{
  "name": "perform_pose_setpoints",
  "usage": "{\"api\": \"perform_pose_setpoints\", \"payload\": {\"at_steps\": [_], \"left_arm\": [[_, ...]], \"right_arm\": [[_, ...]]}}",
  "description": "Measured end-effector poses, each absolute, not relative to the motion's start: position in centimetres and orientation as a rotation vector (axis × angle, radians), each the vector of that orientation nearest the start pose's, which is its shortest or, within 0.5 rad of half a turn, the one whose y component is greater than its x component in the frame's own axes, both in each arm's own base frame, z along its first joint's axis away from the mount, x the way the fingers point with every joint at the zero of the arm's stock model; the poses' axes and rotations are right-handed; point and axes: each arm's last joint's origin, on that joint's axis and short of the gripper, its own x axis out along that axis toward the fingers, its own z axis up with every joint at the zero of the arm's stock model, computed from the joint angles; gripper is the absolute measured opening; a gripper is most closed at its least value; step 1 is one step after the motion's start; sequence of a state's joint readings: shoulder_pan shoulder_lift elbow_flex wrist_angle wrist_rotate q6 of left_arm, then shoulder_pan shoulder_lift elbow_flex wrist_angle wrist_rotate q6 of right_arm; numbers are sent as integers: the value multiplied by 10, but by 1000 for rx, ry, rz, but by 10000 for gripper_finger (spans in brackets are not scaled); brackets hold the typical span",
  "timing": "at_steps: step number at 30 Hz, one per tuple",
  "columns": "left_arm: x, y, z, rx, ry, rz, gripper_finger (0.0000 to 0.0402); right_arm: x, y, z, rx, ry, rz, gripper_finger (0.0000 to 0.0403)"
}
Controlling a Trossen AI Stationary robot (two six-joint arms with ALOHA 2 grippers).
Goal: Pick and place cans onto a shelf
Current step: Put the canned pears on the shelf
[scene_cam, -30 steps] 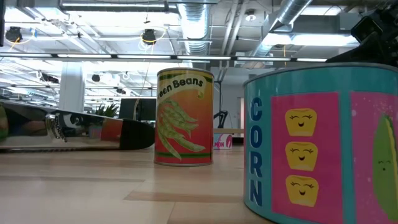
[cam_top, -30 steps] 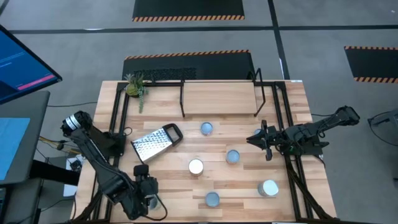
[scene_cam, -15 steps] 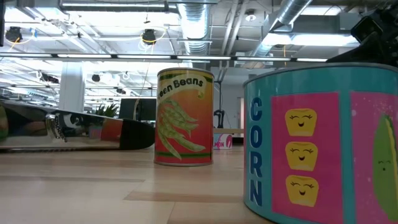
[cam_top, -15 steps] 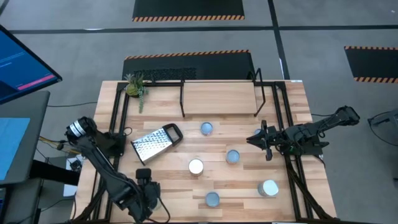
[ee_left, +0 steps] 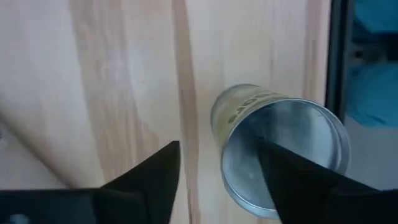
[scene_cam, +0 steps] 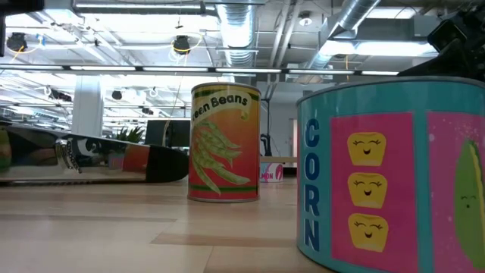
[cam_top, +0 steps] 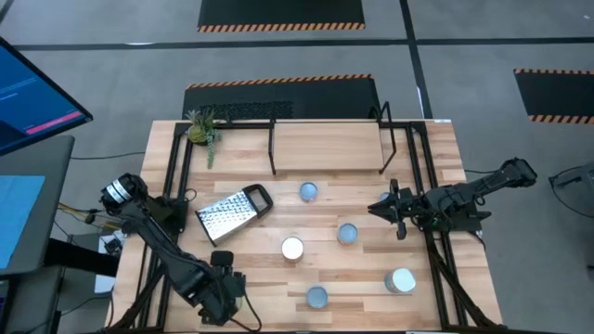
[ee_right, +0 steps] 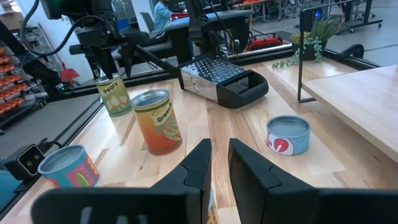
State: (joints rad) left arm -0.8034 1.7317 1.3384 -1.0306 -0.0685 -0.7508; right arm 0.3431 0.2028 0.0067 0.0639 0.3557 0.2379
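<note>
Your left gripper (cam_top: pixel 221 299) has swung a little to the right along the table's (cam_top: pixel 362 269) near-left corner since the earlier frames and now hangs over a pears can (ee_left: pixel 280 146), its dark fingers (ee_left: pixel 149 180) spread apart with one crossing the tin's shiny round top; nothing is clamped. Next comes the perforated metal grater (cam_top: pixel 232 212) with its black handle, lying flat. Further right, six cans rest on the pale plank tabletop, unmoved: a white-topped one (cam_top: pixel 292 248), the low tin (cam_top: pixel 308 192) just before the shelf (cam_top: pixel 325 144), and others at (cam_top: pixel 316 297), (cam_top: pixel 347 233), (cam_top: pixel 401 280). The smooth light-wood shelf on thin black wire legs carries nothing. Your right gripper (cam_top: pixel 393 210) hovers unchanged at mid-right, fingers (ee_right: pixel 199 165) narrowly parted, empty.
</note>
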Motion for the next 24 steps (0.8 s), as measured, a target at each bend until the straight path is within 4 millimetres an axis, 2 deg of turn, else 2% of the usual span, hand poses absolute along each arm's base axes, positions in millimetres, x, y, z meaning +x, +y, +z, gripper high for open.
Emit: {"api": "perform_pose_setpoints", "payload": {"at_steps": [6, 11, 19, 24], "left_arm": [[242, -217, 230, -14, 1476, -155, 98], [247, -210, 230, -1, 1492, -183, 14], [252, -204, 235, 65, 1486, -153, 0], [252, -203, 260, 116, 1479, -129, 0]], "right_arm": [[105, 27, 155, 193, 125, -11, 82], [104, 28, 155, 193, 126, -7, 82], [104, 28, 155, 193, 126, -7, 82], [104, 28, 155, 193, 126, -6, 82]]}}
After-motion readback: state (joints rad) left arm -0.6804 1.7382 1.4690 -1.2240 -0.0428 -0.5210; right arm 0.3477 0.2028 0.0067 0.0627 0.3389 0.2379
